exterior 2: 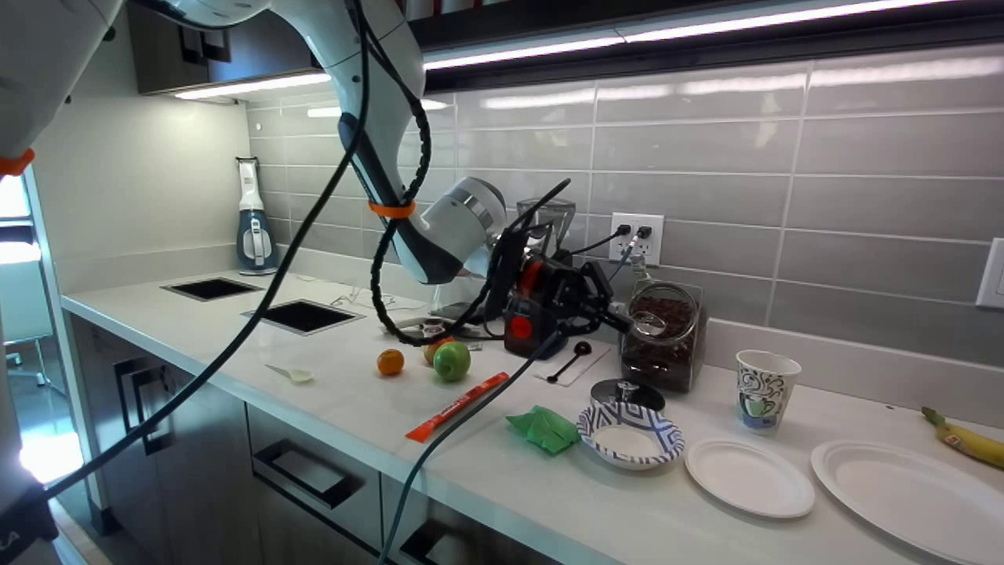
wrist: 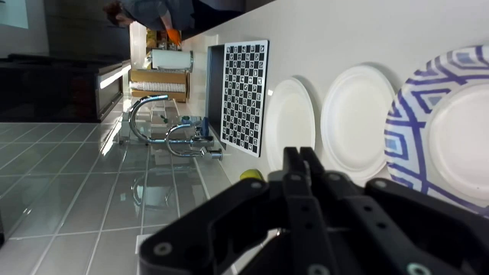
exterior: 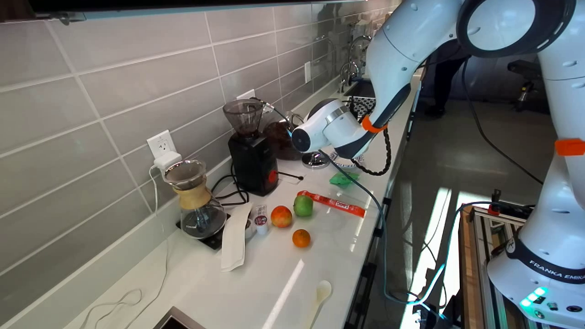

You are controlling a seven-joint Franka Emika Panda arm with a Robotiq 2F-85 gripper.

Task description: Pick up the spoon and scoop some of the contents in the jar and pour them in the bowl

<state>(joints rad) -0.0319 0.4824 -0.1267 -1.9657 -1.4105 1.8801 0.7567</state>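
Observation:
A square glass jar of dark brown coffee beans (exterior 2: pixel 659 369) stands by the wall, its tilted round mouth facing an exterior view. My gripper (exterior 2: pixel 622 320) is level at the mouth's edge. In the wrist view the fingers (wrist: pixel 298 151) are almost together. A thin shiny strip between them looks like a metal spoon's handle (wrist: pixel 307 171). A shiny oval at the jar's mouth looks like that spoon's end (exterior 2: pixel 649 322). The bowl (exterior 2: pixel 627 443) is white with a blue pattern and sits in front of the jar; the wrist view shows it at right (wrist: pixel 407 133).
A black grinder (exterior: pixel 251 162) stands beside the jar. The jar's lid (exterior 2: pixel 627 394) lies behind the bowl. A black scoop (exterior 2: pixel 569 362) rests on a napkin. A beige spoon (exterior: pixel 322 292) lies farther along. White plates (exterior 2: pixel 749 477), a paper cup (exterior 2: pixel 765 392) and fruit stand around. Cables hang from the arm.

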